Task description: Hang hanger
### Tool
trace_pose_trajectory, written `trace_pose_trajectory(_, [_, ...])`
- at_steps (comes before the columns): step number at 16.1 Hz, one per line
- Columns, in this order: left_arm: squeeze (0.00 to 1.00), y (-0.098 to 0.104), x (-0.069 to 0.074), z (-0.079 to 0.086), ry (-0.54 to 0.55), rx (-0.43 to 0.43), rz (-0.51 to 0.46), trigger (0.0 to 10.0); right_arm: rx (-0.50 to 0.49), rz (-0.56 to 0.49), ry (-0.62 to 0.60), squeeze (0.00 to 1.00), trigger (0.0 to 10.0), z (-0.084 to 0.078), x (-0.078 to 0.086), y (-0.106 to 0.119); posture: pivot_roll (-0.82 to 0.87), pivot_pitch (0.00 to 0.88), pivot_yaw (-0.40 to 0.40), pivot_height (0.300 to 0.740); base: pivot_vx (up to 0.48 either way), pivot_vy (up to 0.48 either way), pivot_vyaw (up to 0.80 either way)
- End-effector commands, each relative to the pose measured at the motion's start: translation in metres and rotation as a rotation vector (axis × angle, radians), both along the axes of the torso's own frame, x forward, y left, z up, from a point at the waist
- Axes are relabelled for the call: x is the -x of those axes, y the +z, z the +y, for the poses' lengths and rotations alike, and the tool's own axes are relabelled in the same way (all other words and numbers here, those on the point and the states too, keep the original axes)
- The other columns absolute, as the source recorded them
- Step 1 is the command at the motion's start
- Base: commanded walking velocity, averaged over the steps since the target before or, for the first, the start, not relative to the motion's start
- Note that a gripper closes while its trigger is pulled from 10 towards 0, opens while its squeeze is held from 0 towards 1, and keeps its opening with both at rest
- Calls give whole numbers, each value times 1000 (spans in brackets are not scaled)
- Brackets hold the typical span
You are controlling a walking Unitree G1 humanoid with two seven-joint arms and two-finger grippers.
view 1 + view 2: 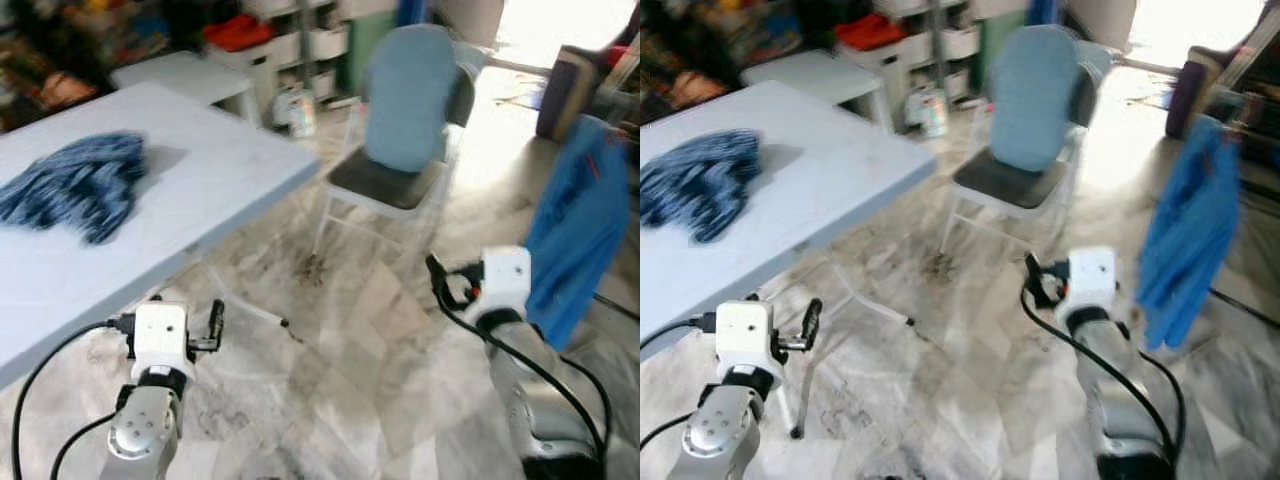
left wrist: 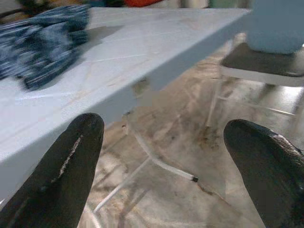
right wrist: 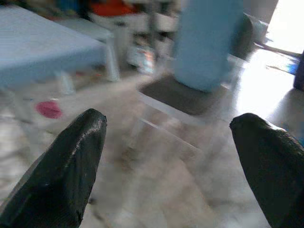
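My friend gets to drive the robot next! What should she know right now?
Left gripper: open, holding nothing, low beside the edge of the white table.
Right gripper: open, holding nothing, out over the floor toward the folding chair.
A crumpled blue knit garment lies on the table. A bright blue garment hangs at the robot's right; what it hangs from is too blurred to tell.
No hanger can be made out.
Done: nothing held so far.
Left: find the hanger, pick it up, hang it.
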State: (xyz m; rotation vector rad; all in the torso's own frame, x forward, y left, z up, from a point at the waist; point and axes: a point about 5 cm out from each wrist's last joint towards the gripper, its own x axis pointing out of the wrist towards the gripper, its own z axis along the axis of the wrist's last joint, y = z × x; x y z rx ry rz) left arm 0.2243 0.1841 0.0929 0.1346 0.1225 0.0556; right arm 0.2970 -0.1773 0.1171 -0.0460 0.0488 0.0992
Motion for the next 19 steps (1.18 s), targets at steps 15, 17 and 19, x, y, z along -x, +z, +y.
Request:
trace_pose_trajectory(15, [0,15,-6,-6,39,23,-80,10000,-50,-10,123,0,10000,26,-10,8,-26,13,6,740,0,0,800])
trace_pose_trajectory(17, [0,15,-6,-5,43,23,-79,10000,-52,-10,125,0,10000,26,-11,8,-25,16,3,740,0,0,800])
trace_pose_trajectory(19, [0,15,-7,-5,45,25,-79,10000,-58,-6,127,0,10000,26,-11,7,-25,21,4,740,0,0,800])
